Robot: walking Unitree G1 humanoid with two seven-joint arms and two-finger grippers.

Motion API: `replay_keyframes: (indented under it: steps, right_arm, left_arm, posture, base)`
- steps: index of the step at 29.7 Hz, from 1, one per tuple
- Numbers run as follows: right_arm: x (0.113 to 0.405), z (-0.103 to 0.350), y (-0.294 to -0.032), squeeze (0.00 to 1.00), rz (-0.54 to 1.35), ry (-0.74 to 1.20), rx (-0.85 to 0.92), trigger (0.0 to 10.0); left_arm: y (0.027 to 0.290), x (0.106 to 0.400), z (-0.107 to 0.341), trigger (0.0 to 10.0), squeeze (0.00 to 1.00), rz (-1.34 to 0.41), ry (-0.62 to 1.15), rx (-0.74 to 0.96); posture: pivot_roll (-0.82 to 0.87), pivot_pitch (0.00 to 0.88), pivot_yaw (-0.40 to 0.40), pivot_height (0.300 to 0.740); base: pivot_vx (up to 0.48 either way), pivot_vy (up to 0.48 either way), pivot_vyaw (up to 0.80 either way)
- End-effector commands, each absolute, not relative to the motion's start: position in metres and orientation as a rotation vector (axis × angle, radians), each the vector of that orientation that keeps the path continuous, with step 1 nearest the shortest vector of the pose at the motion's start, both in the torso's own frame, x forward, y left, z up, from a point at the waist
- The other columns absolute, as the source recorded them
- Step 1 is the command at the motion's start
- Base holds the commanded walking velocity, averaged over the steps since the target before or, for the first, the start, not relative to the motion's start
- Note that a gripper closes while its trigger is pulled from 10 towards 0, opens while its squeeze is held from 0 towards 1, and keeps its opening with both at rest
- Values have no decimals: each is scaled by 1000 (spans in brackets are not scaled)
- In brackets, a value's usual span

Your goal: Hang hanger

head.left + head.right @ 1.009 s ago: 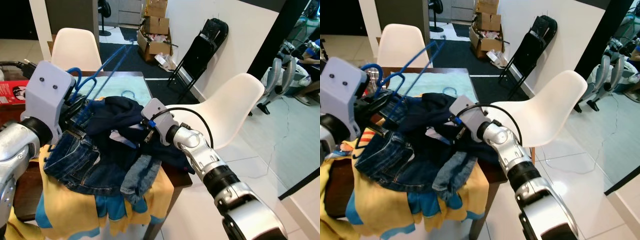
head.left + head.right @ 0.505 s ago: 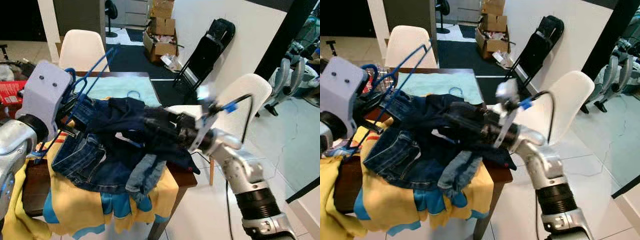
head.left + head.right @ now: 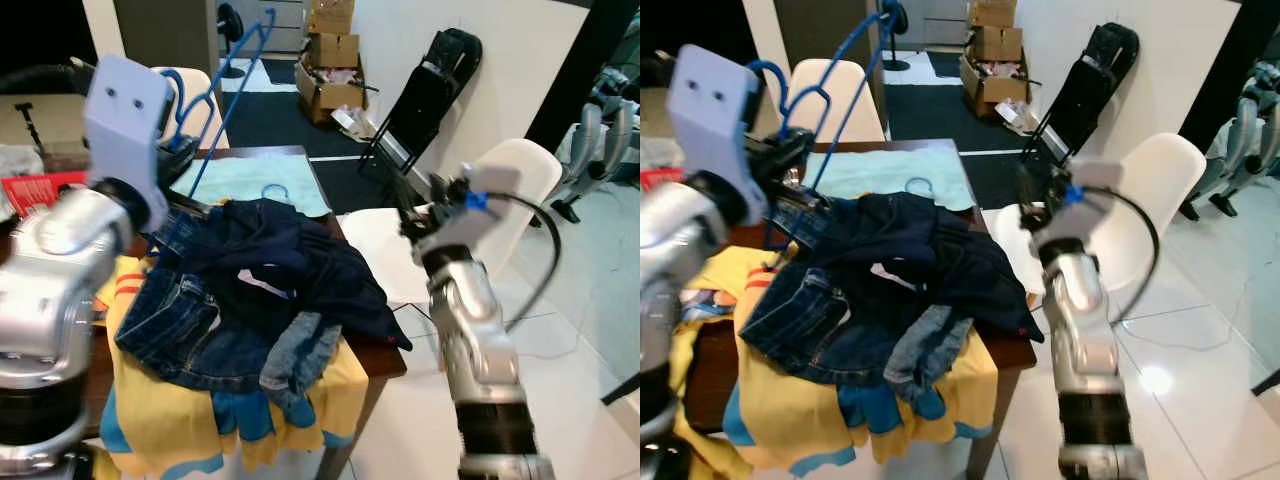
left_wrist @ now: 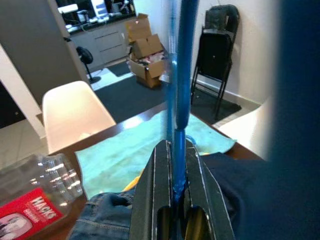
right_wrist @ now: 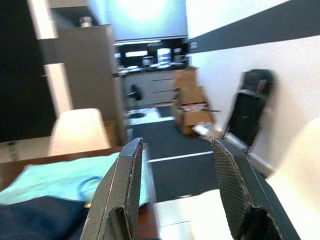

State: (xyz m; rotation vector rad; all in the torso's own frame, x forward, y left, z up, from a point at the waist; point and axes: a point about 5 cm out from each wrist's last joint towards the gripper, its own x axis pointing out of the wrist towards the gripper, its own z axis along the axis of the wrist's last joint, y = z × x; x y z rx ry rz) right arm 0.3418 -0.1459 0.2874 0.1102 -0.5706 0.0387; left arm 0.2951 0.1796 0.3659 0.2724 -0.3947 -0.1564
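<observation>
A tiled room with white walls holds a dark wooden table [image 3: 378,352] heaped with clothing: a pair of blue jeans [image 3: 185,325] and a dark navy garment [image 3: 290,275] lie on a yellow cloth [image 3: 180,420], with a pale green towel [image 3: 262,183] spread on the tabletop beyond the heap. The left gripper [image 4: 176,192] is raised above the near-left part of the pile, its two black fingers pressed together on the rod of a blue hanger [image 3: 845,75]; the hanger rises from the fingers up and away toward the far wall, its hook curling just beside the gripper's grey housing. Below this gripper lie the jeans, and beyond it stands a white chair [image 4: 75,112] at the table's far edge; a clear plastic jar with a red label rests on the table close to it. The right gripper [image 5: 182,200] hovers off the table's right edge, level with the towel, its fingers spread with nothing between them. Beside it stands a second white chair [image 3: 520,185], and further beyond it a folded black chair [image 3: 430,85] leans on the wall near cardboard boxes [image 3: 330,45].
</observation>
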Motion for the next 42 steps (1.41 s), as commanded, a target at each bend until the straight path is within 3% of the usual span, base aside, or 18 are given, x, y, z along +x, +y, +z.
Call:
replay_keyframes:
  steps: [1,14,22,42]
  right_arm:
    - [334,297,-153,0,-11,-624,98,10000]
    - [330,307,-141,0,-19,-696,47,10000]
    - [325,307,-124,0,96,-675,86,10000]
    - [326,307,-121,0,115,-669,44,10000]
  left_arm:
    - [178,297,362,10000,0,-145,-399,272]
    - [183,303,349,10000,0,-64,-393,242]
    - [184,305,344,10000,0,-48,-389,235]
    - [185,310,341,10000,0,-38,-387,229]
  posture:
    - [101,151,-2,740]
    - [87,139,-16,740]
    - [78,147,-16,740]
    - [69,153,-15,740]
  base:
    - [0,0,0]
    - [-20,0,0]
    - [-352,0,0]
    - [-414,0,0]
